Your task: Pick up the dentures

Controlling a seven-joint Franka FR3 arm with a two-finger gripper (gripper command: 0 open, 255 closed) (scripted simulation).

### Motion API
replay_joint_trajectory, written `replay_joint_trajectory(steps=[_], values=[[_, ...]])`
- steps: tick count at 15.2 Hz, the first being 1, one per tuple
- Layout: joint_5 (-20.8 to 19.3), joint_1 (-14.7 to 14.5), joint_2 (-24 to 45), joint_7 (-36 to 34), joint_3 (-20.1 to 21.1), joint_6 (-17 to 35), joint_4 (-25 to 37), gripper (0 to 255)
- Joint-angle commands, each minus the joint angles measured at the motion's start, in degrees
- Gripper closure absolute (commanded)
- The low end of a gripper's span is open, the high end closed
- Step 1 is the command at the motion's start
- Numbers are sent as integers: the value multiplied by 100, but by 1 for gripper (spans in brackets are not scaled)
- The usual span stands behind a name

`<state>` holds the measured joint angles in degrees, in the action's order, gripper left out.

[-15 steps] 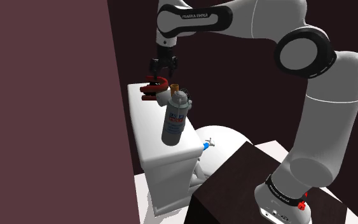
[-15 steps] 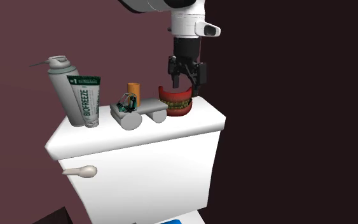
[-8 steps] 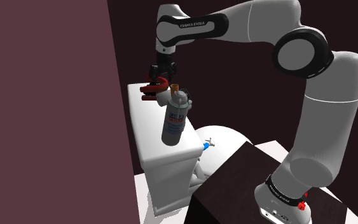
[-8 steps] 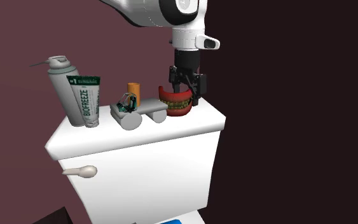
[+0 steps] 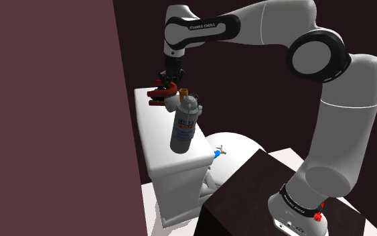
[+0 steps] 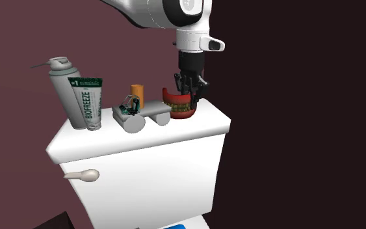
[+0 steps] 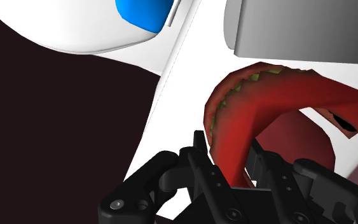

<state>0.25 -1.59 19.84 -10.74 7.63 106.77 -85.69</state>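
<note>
Plainly the red-gummed dentures (image 6: pixel 180 108) sit on the white toilet tank lid (image 6: pixel 110 138), just beside a grey cylinder (image 6: pixel 143 117). The gripper (image 6: pixel 188 93) is pinched narrow on their arch. The grasp looks made; next comes a straight, steady lift.

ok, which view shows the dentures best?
Second exterior view: the dentures show red gums and teeth, nearly whole. Wrist view gives one red arch close up; shoulder view, a red sliver by the spray can.
</note>
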Motion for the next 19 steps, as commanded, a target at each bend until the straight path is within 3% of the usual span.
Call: replay_joint_trajectory(steps=[1, 19], values=[[1, 0, 1, 0, 0, 1, -2, 255], [-14, -33, 75, -46, 11, -1201, 1275, 255]])
